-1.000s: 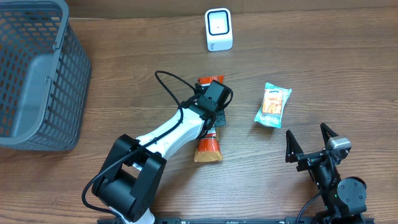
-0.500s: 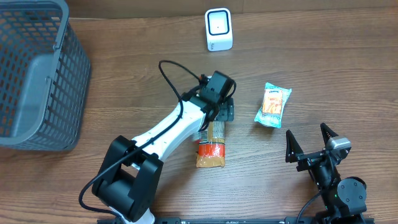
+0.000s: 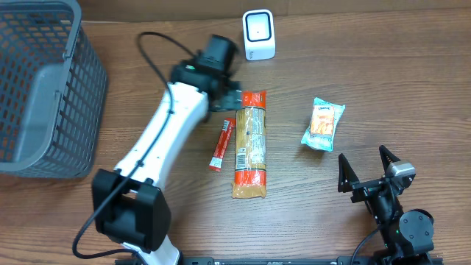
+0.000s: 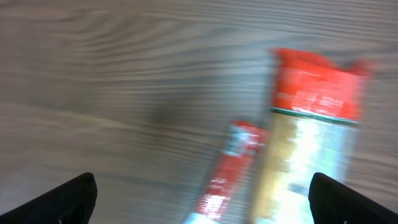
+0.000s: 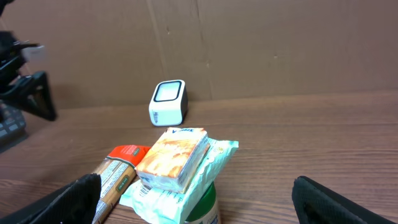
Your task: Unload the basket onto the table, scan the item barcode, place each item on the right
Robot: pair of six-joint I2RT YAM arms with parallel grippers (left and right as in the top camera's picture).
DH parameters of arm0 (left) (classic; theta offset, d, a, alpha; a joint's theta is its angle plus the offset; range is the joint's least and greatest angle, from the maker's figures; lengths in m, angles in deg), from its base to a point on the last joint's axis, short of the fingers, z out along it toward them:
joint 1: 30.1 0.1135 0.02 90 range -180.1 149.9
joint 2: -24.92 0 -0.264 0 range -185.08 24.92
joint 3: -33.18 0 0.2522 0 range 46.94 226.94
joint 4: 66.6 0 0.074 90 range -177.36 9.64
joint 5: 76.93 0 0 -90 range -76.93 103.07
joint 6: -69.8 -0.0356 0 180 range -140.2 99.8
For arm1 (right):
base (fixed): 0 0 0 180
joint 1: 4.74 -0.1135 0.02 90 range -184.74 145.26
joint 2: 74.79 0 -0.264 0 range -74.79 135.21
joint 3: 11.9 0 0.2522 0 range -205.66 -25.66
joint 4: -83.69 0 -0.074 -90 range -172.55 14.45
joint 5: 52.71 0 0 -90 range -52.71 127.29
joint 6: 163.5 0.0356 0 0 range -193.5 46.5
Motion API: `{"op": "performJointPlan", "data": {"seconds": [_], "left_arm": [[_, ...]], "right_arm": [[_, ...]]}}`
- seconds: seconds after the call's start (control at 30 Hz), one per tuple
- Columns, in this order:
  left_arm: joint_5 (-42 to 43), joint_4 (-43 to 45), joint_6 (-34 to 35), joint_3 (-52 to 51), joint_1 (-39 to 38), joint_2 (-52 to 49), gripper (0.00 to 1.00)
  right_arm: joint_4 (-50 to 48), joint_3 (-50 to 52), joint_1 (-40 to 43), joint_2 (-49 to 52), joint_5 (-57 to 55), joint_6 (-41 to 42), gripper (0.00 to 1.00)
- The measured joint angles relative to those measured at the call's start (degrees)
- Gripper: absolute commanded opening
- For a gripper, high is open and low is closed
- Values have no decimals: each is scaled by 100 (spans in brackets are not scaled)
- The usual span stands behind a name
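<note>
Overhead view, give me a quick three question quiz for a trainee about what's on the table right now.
1. True or false: the left gripper grips the long package.
2. Which lies nearest the scanner? A) teal snack pack B) long package C) basket
3. Seen from overhead, the red stick packet lies to the ___ of the long package.
Key: 1 false, its jaws stand open and empty, and the package lies on the table. 2 B. 3 left.
</note>
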Motion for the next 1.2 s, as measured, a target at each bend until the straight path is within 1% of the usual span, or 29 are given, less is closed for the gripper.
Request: {"op": "performJointPlan", "data": {"seconds": [0.03, 0.17, 0.3, 0.4, 0.57, 0.7, 1.2], "left_arm": [[-9, -107, -114, 0, 365, 0, 100], [-57, -192, -691, 2, 1217, 0, 100], [-85, -129, -1056, 2, 1755, 0, 100], [-83, -76, -1187, 2, 2129, 0, 100], [-79, -61, -1185, 2, 2704, 0, 100], [-81, -59, -1185, 2, 2850, 0, 100], [-63, -59, -1185, 2, 2850, 0, 100]], "right_arm": [[2, 0, 0, 0, 2, 0, 100], [-2, 0, 0, 0, 0, -2, 100], [2, 0, 0, 0, 2, -2, 100], [2, 0, 0, 0, 0, -2, 100], [-2, 0, 0, 0, 2, 0, 100], [-2, 0, 0, 0, 0, 0, 100], [0, 0, 0, 0, 0, -4, 100]]}}
